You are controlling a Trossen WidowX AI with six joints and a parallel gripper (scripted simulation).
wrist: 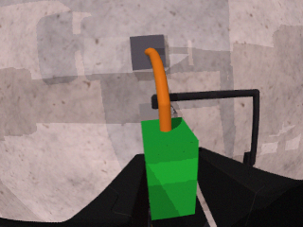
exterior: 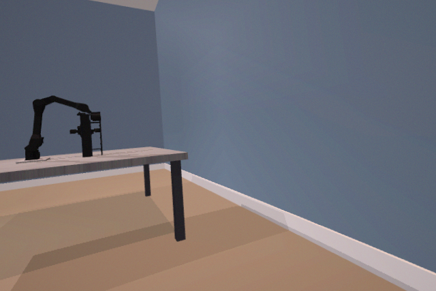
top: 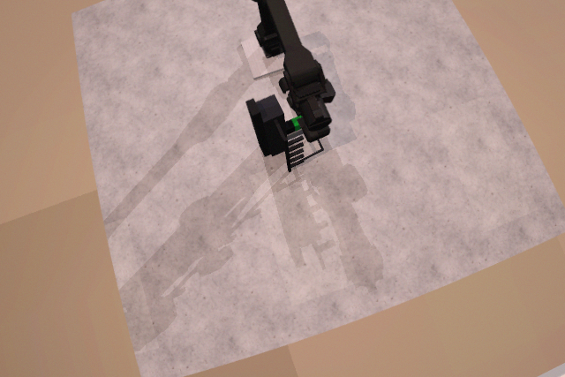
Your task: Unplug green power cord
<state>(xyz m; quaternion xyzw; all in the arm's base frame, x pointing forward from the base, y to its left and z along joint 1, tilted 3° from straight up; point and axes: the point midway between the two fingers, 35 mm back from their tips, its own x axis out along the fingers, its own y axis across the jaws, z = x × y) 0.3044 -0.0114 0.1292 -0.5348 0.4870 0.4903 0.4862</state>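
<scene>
The green plug (top: 297, 123) (wrist: 171, 167) shows as a green block at the side of the tall black upright strip (top: 269, 126) (exterior: 86, 141). In the top view the plug's near end meets a dark part at the strip's side; how deep it sits is hidden. My gripper (wrist: 169, 159) is shut on the plug, with one black finger against each side of it. The plug's cord (wrist: 162, 90) is orange and runs from its outer end to a dark square block (wrist: 140, 54). In the exterior view the plug is hidden.
A thin black frame (top: 321, 146) (exterior: 101, 136) (wrist: 256, 123) with several short bars stands beside the strip, close to my gripper. A pale base plate (top: 262, 71) lies under the arm's base. The stone-patterned table top (top: 433, 158) has edges on all sides.
</scene>
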